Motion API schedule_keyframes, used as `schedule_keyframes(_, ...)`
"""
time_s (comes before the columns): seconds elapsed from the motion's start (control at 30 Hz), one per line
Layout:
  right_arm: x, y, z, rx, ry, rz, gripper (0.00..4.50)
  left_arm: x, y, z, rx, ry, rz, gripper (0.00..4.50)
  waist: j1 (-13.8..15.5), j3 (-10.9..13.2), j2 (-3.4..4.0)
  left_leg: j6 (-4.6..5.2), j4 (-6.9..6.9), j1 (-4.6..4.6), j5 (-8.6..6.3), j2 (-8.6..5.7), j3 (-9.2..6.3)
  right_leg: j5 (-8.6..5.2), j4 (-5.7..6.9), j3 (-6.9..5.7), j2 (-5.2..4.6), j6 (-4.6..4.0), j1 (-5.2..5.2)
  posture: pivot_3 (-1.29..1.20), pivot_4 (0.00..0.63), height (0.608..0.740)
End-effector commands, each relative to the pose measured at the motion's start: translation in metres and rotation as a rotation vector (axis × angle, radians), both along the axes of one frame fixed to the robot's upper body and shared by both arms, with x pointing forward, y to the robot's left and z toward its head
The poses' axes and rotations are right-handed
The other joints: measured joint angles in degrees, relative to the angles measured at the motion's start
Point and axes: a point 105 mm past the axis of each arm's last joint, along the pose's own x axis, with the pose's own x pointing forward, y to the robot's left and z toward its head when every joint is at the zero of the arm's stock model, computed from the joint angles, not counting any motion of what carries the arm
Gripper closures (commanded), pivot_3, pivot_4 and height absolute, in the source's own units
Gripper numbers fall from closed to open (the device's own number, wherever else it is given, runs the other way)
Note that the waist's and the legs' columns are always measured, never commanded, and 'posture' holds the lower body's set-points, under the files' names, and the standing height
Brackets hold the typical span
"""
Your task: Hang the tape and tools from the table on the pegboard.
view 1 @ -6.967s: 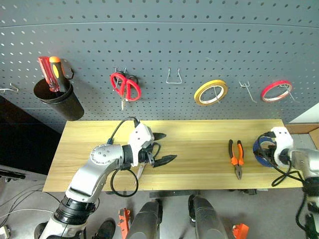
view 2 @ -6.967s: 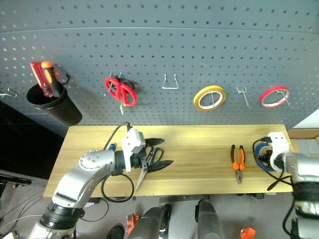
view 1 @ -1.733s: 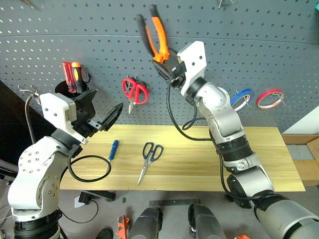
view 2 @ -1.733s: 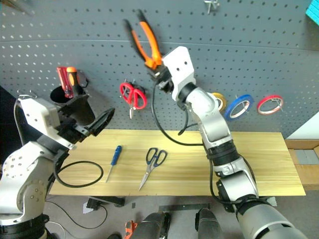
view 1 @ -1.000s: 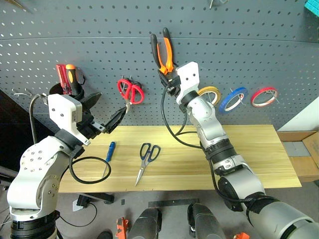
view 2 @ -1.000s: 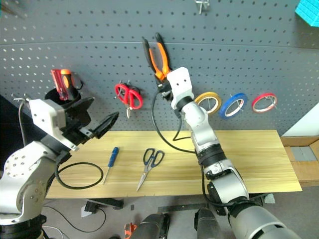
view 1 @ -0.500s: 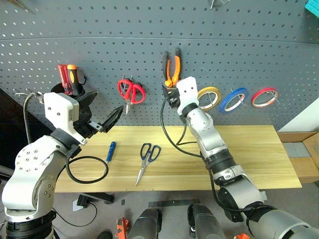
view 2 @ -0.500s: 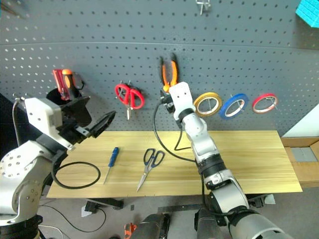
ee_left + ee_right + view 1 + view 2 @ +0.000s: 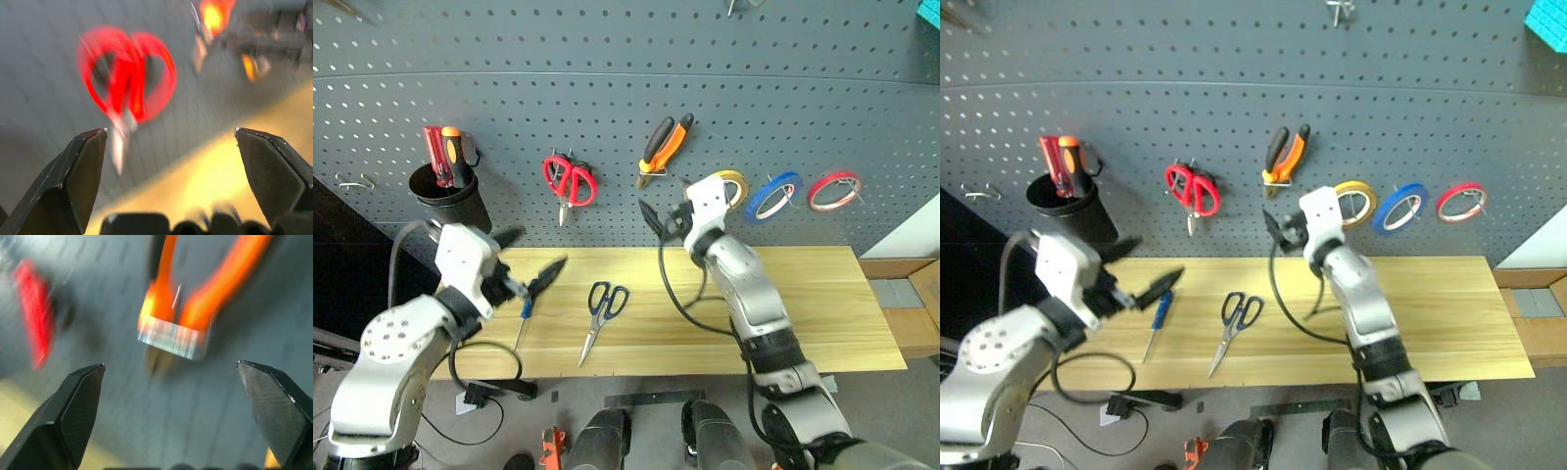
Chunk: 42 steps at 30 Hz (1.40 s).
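pale matt wood table [image 9: 822,294]; perforated matt pegboard [image 9: 607,59]; steel-jawed pliers [image 9: 664,145].

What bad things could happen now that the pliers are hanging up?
The pliers hang tilted on the pegboard, so they might slip off. The right gripper, open, sits just below them and could bump them. The left gripper, open above the blue-handled screwdriver, could nudge it toward the table edge instead of catching it.
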Motion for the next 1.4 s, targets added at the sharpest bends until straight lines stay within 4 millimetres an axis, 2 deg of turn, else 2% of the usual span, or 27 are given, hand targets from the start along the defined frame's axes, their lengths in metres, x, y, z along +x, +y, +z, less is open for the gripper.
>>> schedule_keyframes(0.03, -0.031, 0.004, -0.010, -0.072, 0.064, 0.197, 0.02, -0.003, 0.003, -0.003, 0.000, -0.014, 0.011, 0.00, 0.1, 0.0, 0.02, 0.01, 0.02, -0.02, -0.01, 0.03, -0.01, 0.00, -0.01, -0.01, -0.01, 0.00, 0.00, 0.09, 0.213, 0.740)
schedule_keyframes(0.13, -0.056, 0.002, -0.030, -0.125, 0.184, 0.329, 0.02, 0.005, 0.004, -0.018, -0.003, 0.022, 0.082, 0.00, 0.2, 0.1, 0.08, 0.18, 0.06, 0.01, -0.11, 0.02, -0.03, 0.00, -0.02, -0.02, -0.06, 0.00, 0.08, 0.08, 0.218, 0.740)
schedule_keyframes(0.23, -0.090, 0.003, -0.058, -0.236, 0.313, 0.485, 0.02, 0.016, 0.000, -0.065, 0.112, 0.175, 0.165, 0.00, 0.4, 0.0, 0.07, 0.25, 0.10, 0.12, -0.15, -0.01, -0.06, -0.01, -0.03, -0.03, -0.14, 0.02, 0.25, 0.07, 0.220, 0.740)
schedule_keyframes(0.3, -0.102, 0.003, -0.069, -0.283, 0.354, 0.529, 0.02, 0.015, -0.016, -0.088, 0.135, 0.271, 0.130, 0.00, 0.5, 0.0, 0.08, 0.30, 0.09, 0.15, -0.18, -0.01, -0.10, -0.02, -0.05, -0.03, -0.16, 0.04, 0.32, 0.07, 0.221, 0.740)
schedule_keyframes(0.37, -0.104, 0.004, -0.072, -0.300, 0.355, 0.523, 0.02, 0.014, -0.033, -0.105, 0.146, 0.333, 0.092, 0.00, 0.4, 0.0, 0.05, 0.33, 0.10, 0.11, -0.19, -0.04, -0.09, -0.02, -0.04, -0.09, -0.17, 0.05, 0.28, 0.06, 0.218, 0.740)
schedule_keyframes(0.53, -0.097, 0.008, -0.066, -0.290, 0.336, 0.471, 0.02, 0.017, -0.044, -0.136, 0.173, 0.447, 0.158, 0.00, 0.4, 0.0, 0.04, 0.29, 0.11, 0.06, -0.18, -0.02, -0.11, -0.01, -0.02, -0.06, -0.18, 0.05, 0.20, 0.03, 0.221, 0.740)
schedule_keyframes(0.6, -0.096, 0.010, -0.065, -0.285, 0.339, 0.465, 0.02, 0.016, -0.046, -0.144, 0.207, 0.455, 0.157, 0.00, 0.4, 0.0, 0.04, 0.27, 0.12, 0.04, -0.17, -0.02, -0.12, -0.02, -0.03, -0.07, -0.19, 0.05, 0.20, 0.04, 0.225, 0.740)
schedule_keyframes(0.7, -0.094, 0.009, -0.067, -0.297, 0.350, 0.448, 0.02, 0.021, -0.036, -0.155, 0.255, 0.474, 0.219, 0.00, 0.4, 0.1, 0.04, 0.16, 0.11, 0.02, -0.11, -0.05, -0.11, -0.02, -0.04, -0.06, -0.21, 0.05, 0.18, 0.04, 0.231, 0.740)
schedule_keyframes(0.9, -0.090, 0.008, -0.066, -0.321, 0.347, 0.446, 0.02, 0.022, -0.039, -0.173, 0.200, 0.594, 0.258, 0.00, 0.8, 0.1, 0.03, 0.30, 0.13, 0.01, -0.19, -0.08, -0.15, -0.02, -0.04, -0.11, -0.25, 0.06, 0.18, 0.06, 0.245, 0.740)
schedule_keyframes(1.1, -0.090, 0.015, -0.050, -0.314, 0.310, 0.480, 0.02, 0.027, -0.051, -0.177, 0.198, 0.613, 0.249, 0.00, 0.9, 0.1, 0.01, 0.20, 0.12, -0.01, -0.13, -0.08, -0.15, -0.02, -0.04, -0.11, -0.25, 0.06, 0.15, 0.06, 0.249, 0.740)
schedule_keyframes(1.3, -0.090, 0.018, -0.043, -0.331, 0.289, 0.500, 0.02, 0.028, -0.047, -0.194, 0.243, 0.732, 0.318, 0.00, 1.3, 0.1, 0.00, 0.21, 0.13, 0.00, -0.14, -0.09, -0.17, -0.03, -0.04, -0.14, -0.26, 0.06, 0.17, 0.06, 0.251, 0.740)
schedule_keyframes(1.37, -0.090, 0.021, -0.035, -0.333, 0.272, 0.515, 0.02, 0.032, -0.046, -0.197, 0.259, 0.750, 0.347, 0.00, 1.3, 0.1, 0.02, 0.23, 0.14, 0.03, -0.14, -0.09, -0.17, -0.02, -0.03, -0.15, -0.26, 0.07, 0.21, 0.05, 0.252, 0.740)
schedule_keyframes(1.4, -0.091, 0.022, -0.030, -0.328, 0.263, 0.527, 0.00, 0.032, -0.049, -0.197, 0.270, 0.758, 0.337, 0.18, 1.3, 0.1, 0.02, 0.26, 0.15, 0.04, -0.16, -0.11, -0.17, -0.02, -0.02, -0.15, -0.28, 0.07, 0.23, 0.05, 0.251, 0.740)
